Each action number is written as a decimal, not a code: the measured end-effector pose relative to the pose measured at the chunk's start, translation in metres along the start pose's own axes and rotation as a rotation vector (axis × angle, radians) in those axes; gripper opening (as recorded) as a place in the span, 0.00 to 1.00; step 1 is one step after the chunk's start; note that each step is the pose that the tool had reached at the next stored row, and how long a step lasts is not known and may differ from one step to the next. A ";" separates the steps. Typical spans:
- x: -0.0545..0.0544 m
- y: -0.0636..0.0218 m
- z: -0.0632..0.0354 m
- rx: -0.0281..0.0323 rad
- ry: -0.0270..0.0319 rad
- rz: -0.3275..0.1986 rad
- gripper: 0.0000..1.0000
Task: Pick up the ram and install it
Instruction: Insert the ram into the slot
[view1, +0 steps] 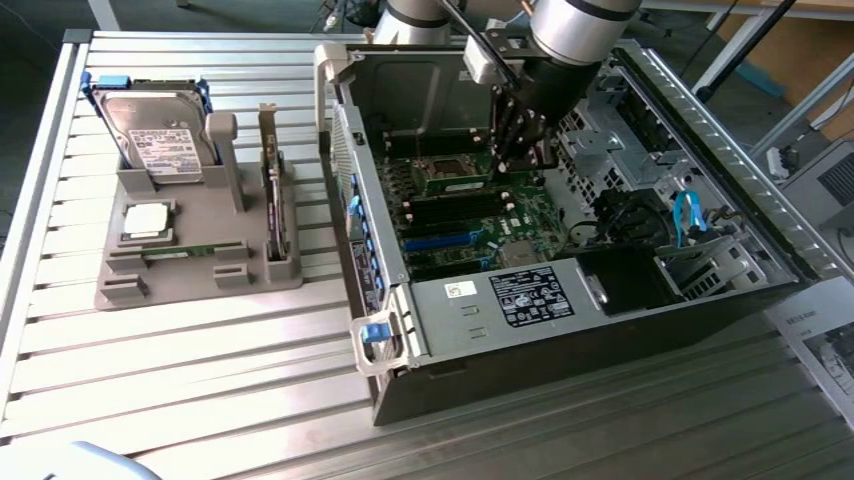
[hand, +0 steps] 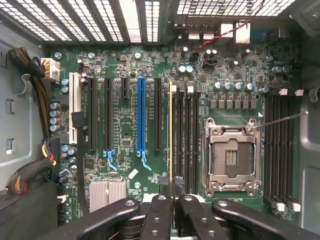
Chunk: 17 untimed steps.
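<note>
The black two-finger gripper (hand: 172, 197) is clenched on the ram (hand: 171, 130), a long thin green circuit-board stick, seen edge-on in the wrist view. The stick hangs inside the open dark computer case (view1: 694, 110), above the green motherboard (hand: 125, 65), approx. over the row of long black memory slots (hand: 186, 135) just beside the square silver processor socket (hand: 231, 157).

Risks, in my judgement:
- The stick seems near the outermost slot but not surely in line w/ it, so a push down may land it on the slot wall & stress the board.
- If the notch faces the wrong way, it will not seat.
- If it tilts in the pads, one end enters first.

Whether the slot latches are open, I cannot tell.
</note>
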<state>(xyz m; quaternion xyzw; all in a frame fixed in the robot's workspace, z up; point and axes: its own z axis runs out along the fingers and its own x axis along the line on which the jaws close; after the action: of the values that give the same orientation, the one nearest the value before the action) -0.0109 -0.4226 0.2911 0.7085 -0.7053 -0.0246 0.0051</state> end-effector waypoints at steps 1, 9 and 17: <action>0.000 -0.0001 0.0011 0.0000 -0.0001 0.000 0.12; 0.000 -0.0004 0.0104 0.0000 0.0000 0.000 0.12; 0.000 -0.0008 0.0174 0.0000 0.0000 0.000 0.12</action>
<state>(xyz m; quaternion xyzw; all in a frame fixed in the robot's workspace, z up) -0.0109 -0.4226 0.2737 0.7085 -0.7053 -0.0246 0.0051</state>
